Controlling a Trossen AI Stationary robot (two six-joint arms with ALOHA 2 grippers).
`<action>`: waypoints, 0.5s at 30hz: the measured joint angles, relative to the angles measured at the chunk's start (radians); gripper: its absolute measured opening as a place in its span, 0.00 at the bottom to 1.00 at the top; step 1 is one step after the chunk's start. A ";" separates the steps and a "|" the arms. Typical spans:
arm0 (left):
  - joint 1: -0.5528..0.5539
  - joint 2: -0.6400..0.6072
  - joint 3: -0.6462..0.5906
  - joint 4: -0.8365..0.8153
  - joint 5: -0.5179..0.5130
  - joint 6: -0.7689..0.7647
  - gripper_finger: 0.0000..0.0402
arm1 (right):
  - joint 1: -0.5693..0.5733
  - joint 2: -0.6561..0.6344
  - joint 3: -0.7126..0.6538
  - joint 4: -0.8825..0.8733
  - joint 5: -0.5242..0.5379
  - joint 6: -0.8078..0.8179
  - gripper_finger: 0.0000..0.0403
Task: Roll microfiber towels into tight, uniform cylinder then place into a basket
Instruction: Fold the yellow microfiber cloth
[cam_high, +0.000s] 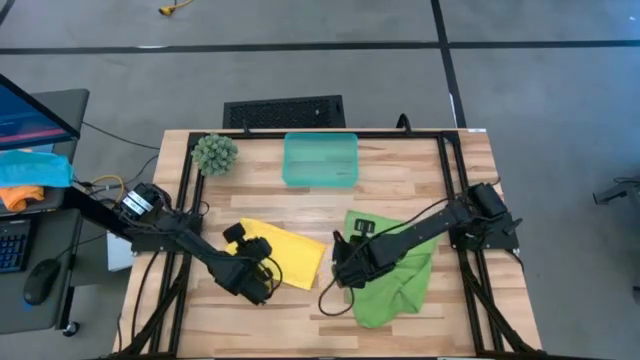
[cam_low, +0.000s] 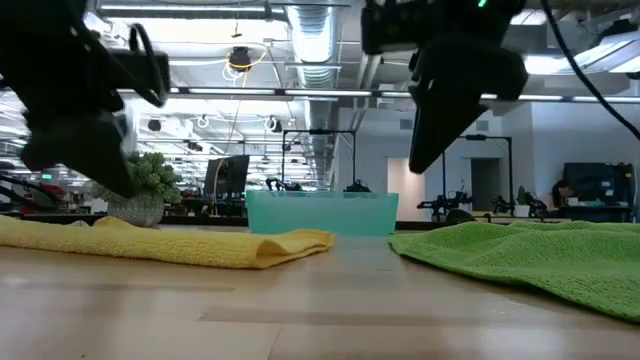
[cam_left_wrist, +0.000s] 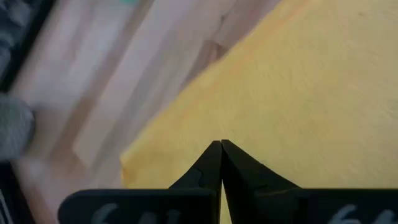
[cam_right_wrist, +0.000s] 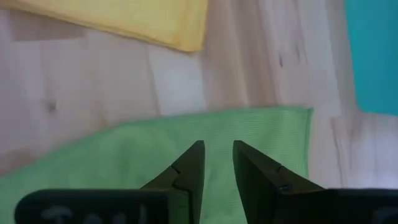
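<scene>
Hovering above the lime green towel (cam_right_wrist: 186, 149), the right gripper (cam_right_wrist: 217, 163) has its two dark fingers a little apart with nothing between them; in the low view it hangs clear of the cloth. That towel lies loosely rumpled on the right half of the wooden table (cam_high: 400, 190), not rolled. Its near corner points toward the yellow towel (cam_high: 285, 250), and bare wood separates the two cloths.

The left gripper (cam_left_wrist: 221, 155) has its fingertips pressed together, empty, poised over the yellow towel close to one of its edges. In the high view it sits at the towel's left side, its arm reaching in from the table's left edge. The yellow towel lies flat and folded near the table's middle, also unrolled.

Farther back, at the table's far side, stands the teal basket (cam_high: 320, 160), with neither towel in it. Left of the basket sits a fuzzy green ball-shaped plant (cam_high: 214, 153), well apart from both cloths.
</scene>
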 joint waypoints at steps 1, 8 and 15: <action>-0.005 -0.008 0.009 -0.020 0.032 -0.022 0.00 | 0.011 -0.004 0.000 -0.010 0.000 0.001 0.27; -0.021 -0.077 0.017 0.006 0.187 -0.032 0.00 | 0.047 -0.009 0.000 0.094 -0.001 -0.058 0.27; -0.042 -0.155 -0.027 0.000 0.195 -0.043 0.00 | 0.011 -0.009 -0.002 0.448 -0.031 -0.257 0.27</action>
